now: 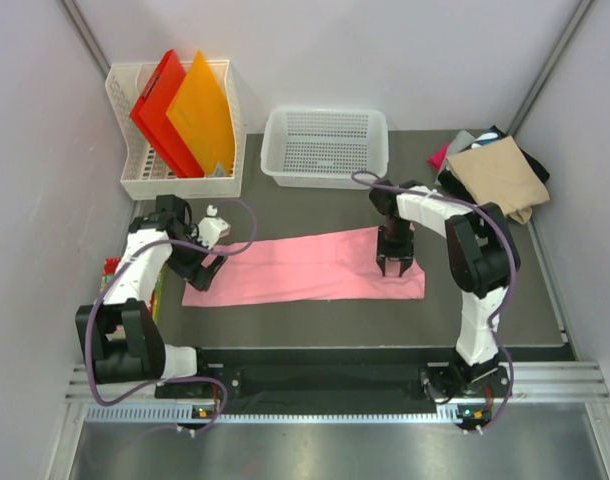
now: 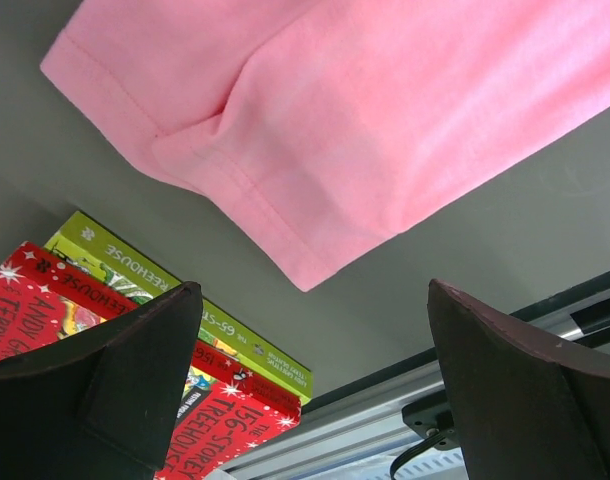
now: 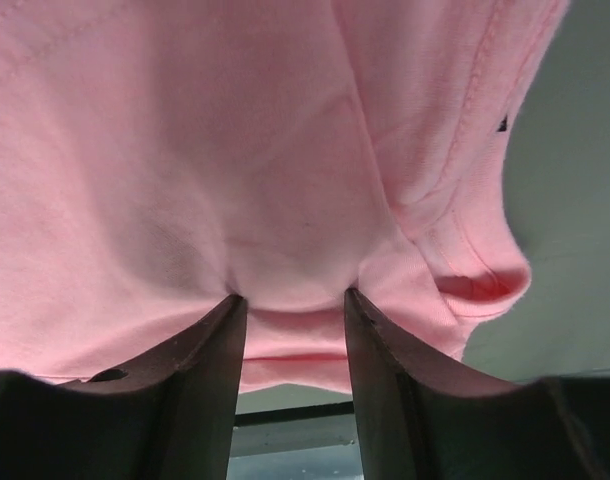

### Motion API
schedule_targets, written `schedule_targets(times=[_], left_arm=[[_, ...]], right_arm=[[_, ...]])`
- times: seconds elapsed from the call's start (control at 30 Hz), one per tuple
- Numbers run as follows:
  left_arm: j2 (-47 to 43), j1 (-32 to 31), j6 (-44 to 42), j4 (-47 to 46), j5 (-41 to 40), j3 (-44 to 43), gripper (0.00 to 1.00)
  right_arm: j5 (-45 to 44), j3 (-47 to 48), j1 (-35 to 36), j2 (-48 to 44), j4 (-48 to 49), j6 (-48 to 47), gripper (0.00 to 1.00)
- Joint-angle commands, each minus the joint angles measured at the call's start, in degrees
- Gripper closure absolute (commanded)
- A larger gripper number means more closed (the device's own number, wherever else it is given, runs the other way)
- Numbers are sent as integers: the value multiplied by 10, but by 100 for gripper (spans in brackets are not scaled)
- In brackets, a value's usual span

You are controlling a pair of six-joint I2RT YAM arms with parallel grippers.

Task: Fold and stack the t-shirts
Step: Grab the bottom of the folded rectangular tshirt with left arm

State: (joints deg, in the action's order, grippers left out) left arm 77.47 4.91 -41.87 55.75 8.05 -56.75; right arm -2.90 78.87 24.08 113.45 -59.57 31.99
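Pink t-shirt point(image 1: 305, 268) lies smooth across the counter point(image 1: 385, 322) as a long folded strip. Right tool point(image 3: 290, 300) pinches a pucker of cloth at its right end; left tool point(image 2: 315, 300) gapes wide, empty, at the left end.

Pink t-shirt point(image 1: 305, 265) lies folded lengthwise mid-table; folded shirts point(image 1: 495, 170) piled far right.

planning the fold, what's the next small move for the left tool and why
Probably lower the left tool and close it on the left end of the shirt. It hangs open just short of the hem, while the right tool seems to pinch the right end.
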Motion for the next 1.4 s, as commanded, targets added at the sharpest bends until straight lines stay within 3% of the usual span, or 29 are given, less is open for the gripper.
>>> schedule_targets(times=[0.0,0.23,0.47,0.8,0.97,1.37], left_arm=[[-26,5,-4,6,-1,11,1],[-46,4,-11,14,0,6,1],[-33,4,-1,12,26,8,1],[86,4,110,-9,87,-9,1],[143,3,179,-23,113,-44,1],[158,5,326,-93,117,-45,1]], right_arm=[[-65,19,-24,33,-14,-5,57],[-145,51,-84,39,-60,0,58],[-144,54,-124,34,-68,-6,57],[-112,54,-89,-58,-67,11,58],[-129,80,-51,-96,-74,11,53],[-128,43,-5,-190,-48,11,50]])
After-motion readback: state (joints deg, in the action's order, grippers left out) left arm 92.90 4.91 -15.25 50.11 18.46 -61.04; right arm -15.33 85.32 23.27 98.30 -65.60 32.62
